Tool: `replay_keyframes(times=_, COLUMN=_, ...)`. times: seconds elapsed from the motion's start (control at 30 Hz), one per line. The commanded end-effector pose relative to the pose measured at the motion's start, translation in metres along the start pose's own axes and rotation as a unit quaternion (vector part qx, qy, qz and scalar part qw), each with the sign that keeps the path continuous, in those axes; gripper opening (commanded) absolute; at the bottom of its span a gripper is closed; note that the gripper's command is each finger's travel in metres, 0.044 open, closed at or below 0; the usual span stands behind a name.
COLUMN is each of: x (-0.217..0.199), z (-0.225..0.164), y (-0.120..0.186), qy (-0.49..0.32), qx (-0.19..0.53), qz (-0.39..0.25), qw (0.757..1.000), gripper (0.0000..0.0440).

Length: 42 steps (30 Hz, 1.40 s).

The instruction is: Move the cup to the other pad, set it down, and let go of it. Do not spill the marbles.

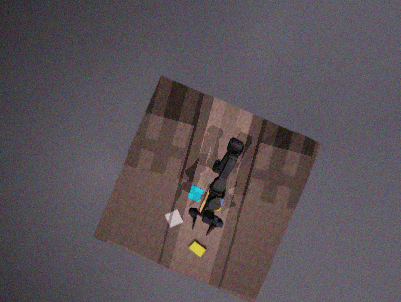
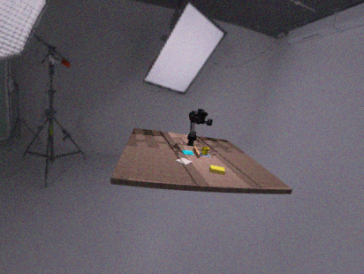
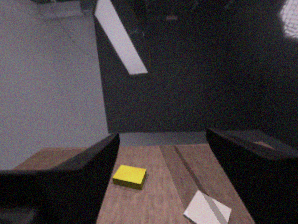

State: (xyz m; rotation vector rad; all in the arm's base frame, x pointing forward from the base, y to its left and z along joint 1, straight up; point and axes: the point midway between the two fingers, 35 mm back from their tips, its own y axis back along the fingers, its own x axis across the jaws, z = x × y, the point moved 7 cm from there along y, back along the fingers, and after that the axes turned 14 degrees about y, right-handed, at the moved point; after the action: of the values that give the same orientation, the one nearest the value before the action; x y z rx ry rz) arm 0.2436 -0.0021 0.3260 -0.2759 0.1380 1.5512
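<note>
Yellow block (image 1: 198,248) (image 2: 217,169) (image 3: 130,176), foremost. White card (image 1: 174,218) (image 2: 184,161) (image 3: 207,208), flat. Yellow cup (image 1: 218,209) (image 2: 205,151), upright on blue pad (image 1: 222,201) (image 2: 208,156). Cyan pad (image 1: 196,193) (image 2: 188,152), beside wooden bar (image 1: 204,202) (image 2: 197,151). Gripper (image 1: 200,231) (image 2: 201,119) (image 3: 162,134), raised, open, fingers wide apart.

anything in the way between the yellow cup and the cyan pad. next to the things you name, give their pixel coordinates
Yes: a narrow tan bar (image 1: 204,201) (image 2: 197,151) lies on the table between the yellow cup (image 1: 218,209) (image 2: 205,151) and the cyan pad (image 1: 196,193) (image 2: 188,152). The cup would probably need lifting over it or taking around an end.
</note>
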Motion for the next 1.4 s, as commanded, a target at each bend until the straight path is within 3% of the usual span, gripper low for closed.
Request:
replay_keyframes(times=0.0, x=0.000, z=0.001, y=0.000, qy=-0.001, qx=0.000, qz=0.000, qw=1.000, gripper=0.0374)
replay_keyframes(times=0.4, x=0.001, z=0.007, y=0.001, qy=-0.025, qx=0.030, qz=0.008, qw=0.999, gripper=0.0073)
replay_keyframes(times=0.5, x=0.002, z=0.009, y=0.000, qy=-0.038, qx=0.042, qz=0.013, qw=0.998, gripper=0.0080)
replay_keyframes(times=0.7, x=0.005, z=0.016, y=-0.003, qy=-0.069, qx=0.063, qz=0.025, qw=0.995, gripper=0.0157)
replay_keyframes(times=1.37, x=0.018, z=0.033, y=-0.015, qy=-0.183, qx=0.161, qz=0.054, qw=0.968, gripper=0.0141)
